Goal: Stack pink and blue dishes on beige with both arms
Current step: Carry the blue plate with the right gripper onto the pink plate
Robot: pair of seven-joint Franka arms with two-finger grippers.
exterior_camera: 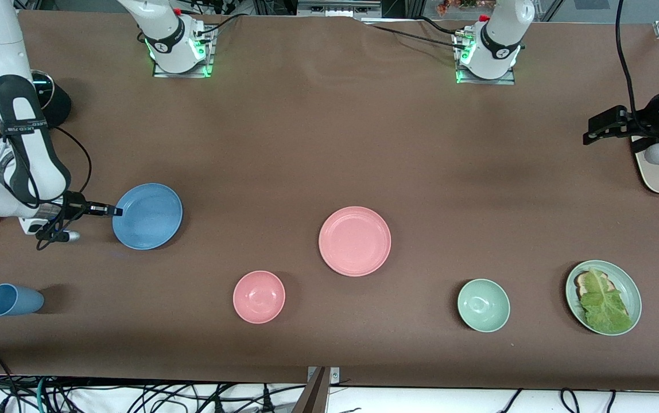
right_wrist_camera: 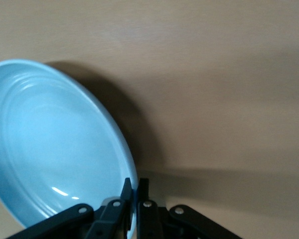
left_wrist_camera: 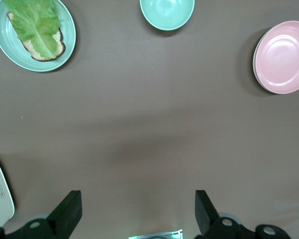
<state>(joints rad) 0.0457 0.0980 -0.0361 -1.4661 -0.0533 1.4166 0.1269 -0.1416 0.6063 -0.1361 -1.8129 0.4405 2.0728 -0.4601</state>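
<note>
Front view: we see nothing stacked yet.
Right gripper (exterior_camera: 116,211): clamped on the rim of the blue plate (exterior_camera: 148,217), at the right arm's end.
Pink plate (exterior_camera: 355,241): mid-table, untouched.
Left gripper (exterior_camera: 593,131): jaws wide, empty, over bare table, waiting.
Beige shape (exterior_camera: 654,179): we see only an edge, beneath the left arm.

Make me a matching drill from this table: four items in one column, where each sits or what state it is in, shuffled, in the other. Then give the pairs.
Items
1. blue plate
2. pink plate
3. blue cup
4. green plate

Places or states
A. lying on its side at the right arm's end of the table
B. holding toast and a lettuce leaf
C. rim pinched in the jaws of the right gripper
D. bare, near the middle of the table

Pairs: 1-C, 2-D, 3-A, 4-B
</note>
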